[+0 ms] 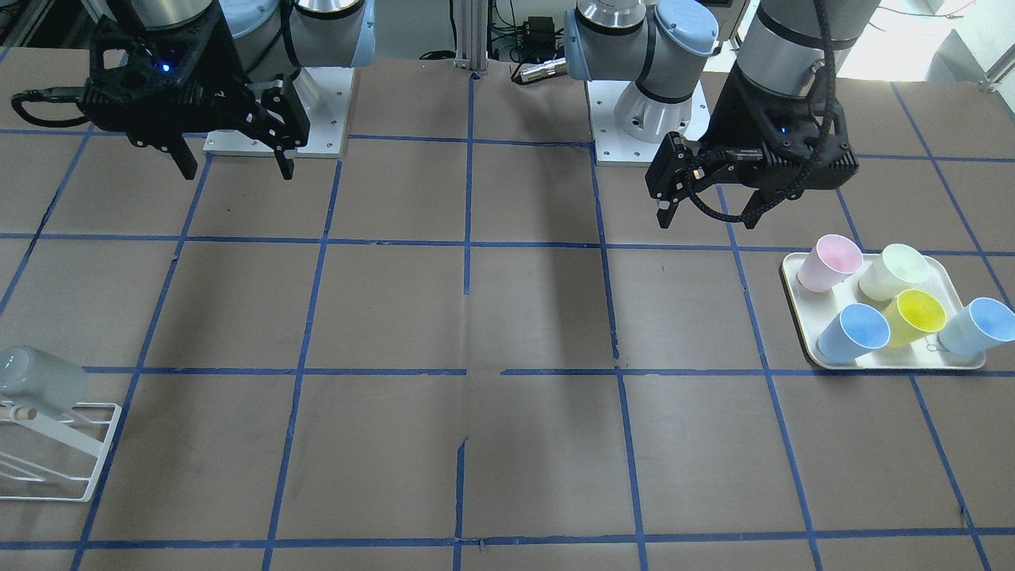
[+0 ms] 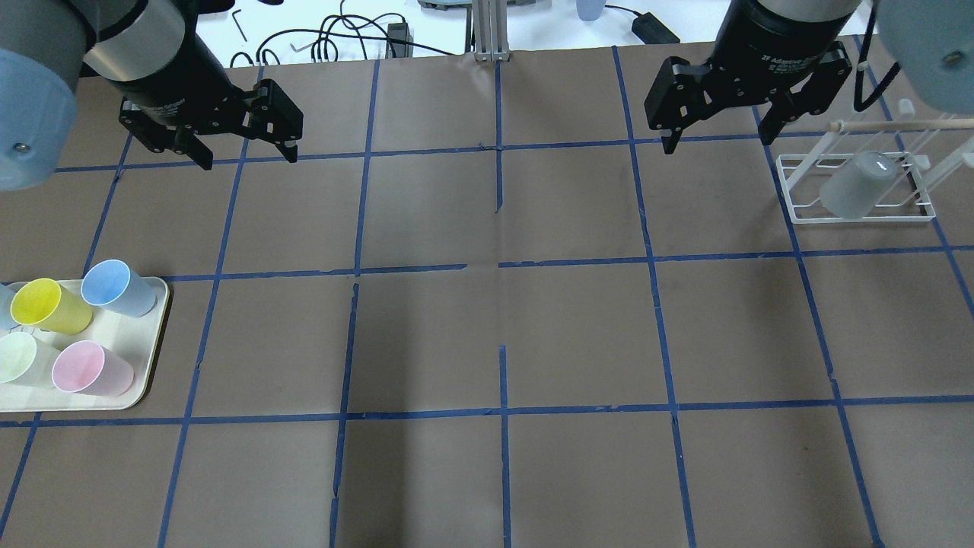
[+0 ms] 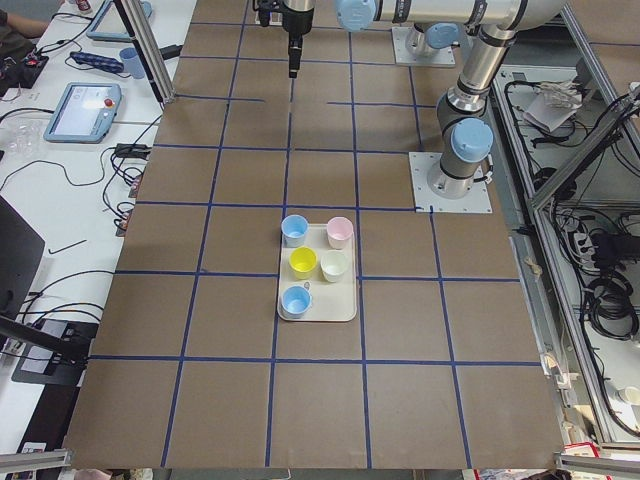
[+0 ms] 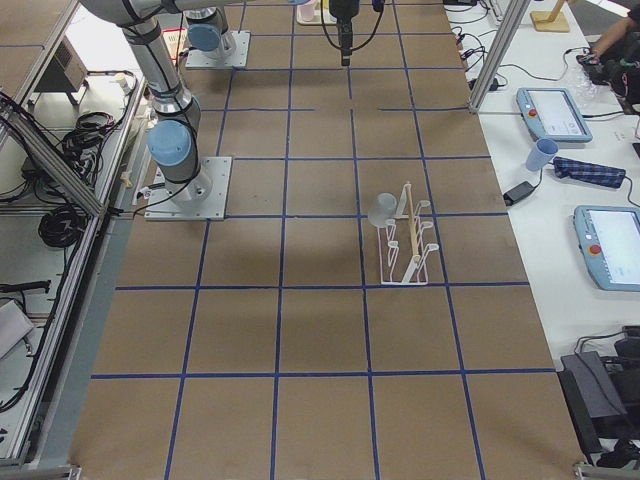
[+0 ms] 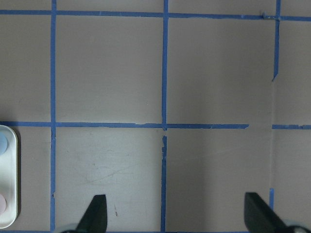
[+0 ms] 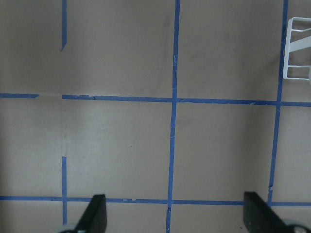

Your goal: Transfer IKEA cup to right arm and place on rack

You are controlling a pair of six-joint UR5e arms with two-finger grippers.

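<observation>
The pale grey IKEA cup hangs upside down and tilted on a prong of the white wire rack, at the table's right end. Cup and rack also show in the front-facing view, and cup and rack in the exterior right view. My right gripper is open and empty, raised above the table to the left of the rack, clear of it. My left gripper is open and empty above the table's left half. Both wrist views show bare table between open fingers.
A cream tray at the table's left end holds several coloured tumblers: pink, yellow, cream-green and light blue. The tray's edge shows in the left wrist view. A corner of the rack shows in the right wrist view.
</observation>
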